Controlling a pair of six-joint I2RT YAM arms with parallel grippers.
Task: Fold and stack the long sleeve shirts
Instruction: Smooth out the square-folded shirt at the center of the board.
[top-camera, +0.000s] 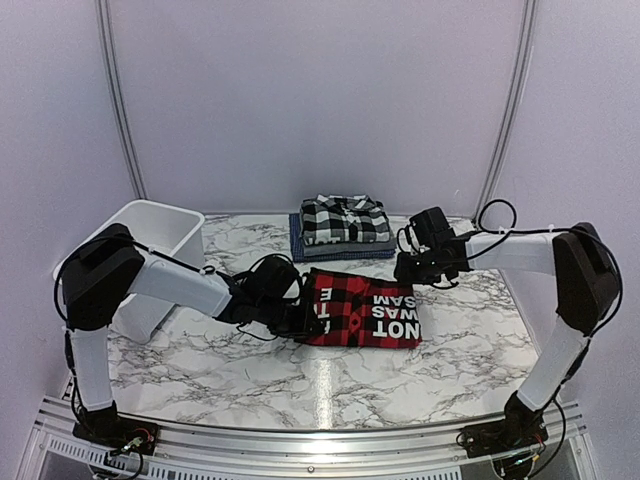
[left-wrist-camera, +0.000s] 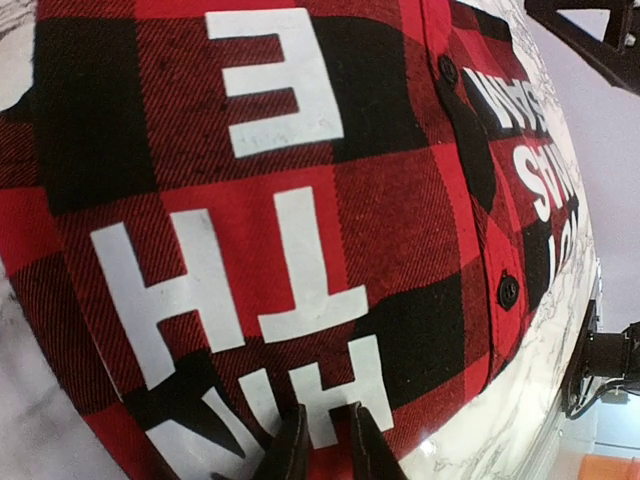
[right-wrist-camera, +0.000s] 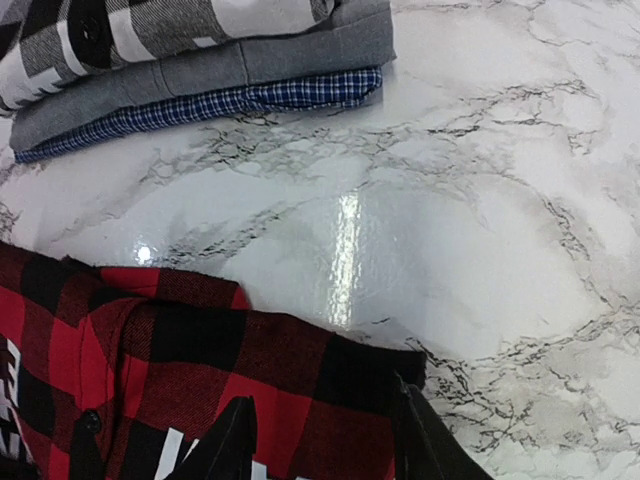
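1. You will find the red shirt (top-camera: 365, 308) lying flat at the centre of the bench (top-camera: 250, 370). It is folded to a rectangle, with its button placket and white lettering facing up.

2. Note the stack at the middle of the far edge. The plaid shirt (top-camera: 343, 218) is on top, the grey shirt (right-wrist-camera: 250, 60) is under it and the blue shirt (right-wrist-camera: 200, 105) is at the bottom. A strip of bare bench separates the stack from the red shirt.

3. Left fingers (top-camera: 300, 320): these sit at the left edge of the red shirt. In the left wrist view they stand drawn close together, with a narrow gap over the shirt's hem. You cannot tell from the views whether they are clamping the cloth or only resting on it.

4. Right fingers (top-camera: 408, 268): these sit at the far right corner of the red shirt. In the right wrist view they stand well parted, one on each side of that corner. They are released and grip nothing.

5. The white tub (top-camera: 150, 235) stands at the far left corner of the bench, well apart from the shirts.
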